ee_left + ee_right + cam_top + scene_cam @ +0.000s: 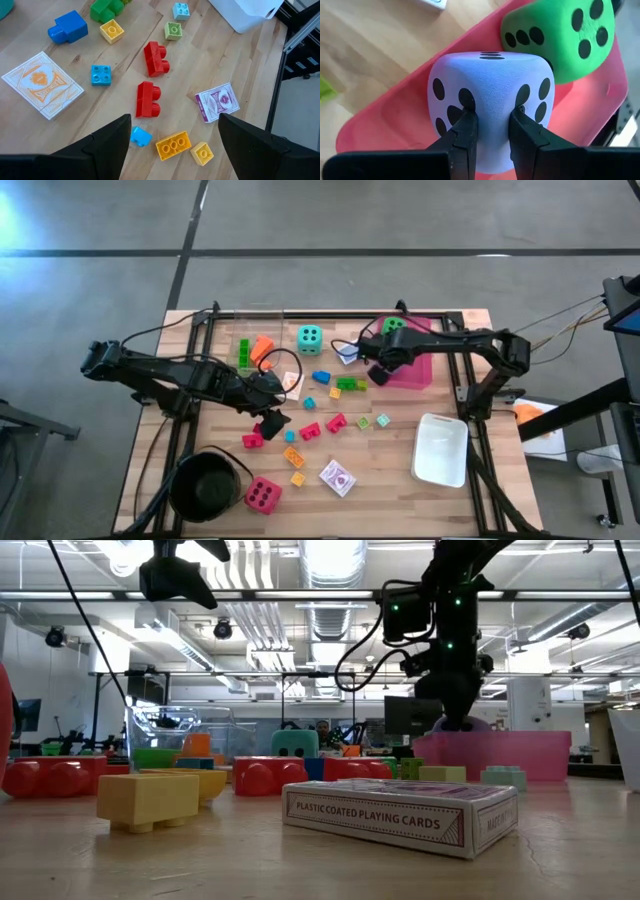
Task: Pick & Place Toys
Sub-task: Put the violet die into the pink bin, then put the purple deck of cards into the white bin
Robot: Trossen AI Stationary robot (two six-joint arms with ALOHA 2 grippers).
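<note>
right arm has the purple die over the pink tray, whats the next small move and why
Probably open the right gripper and let go: it pinches the purple die right over the pink tray, next to the green die already inside.

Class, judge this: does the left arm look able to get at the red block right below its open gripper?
Probably yes: the left gripper hangs open above the red block, with nothing covering it; a small blue block, another red one and yellow ones lie close.
</note>
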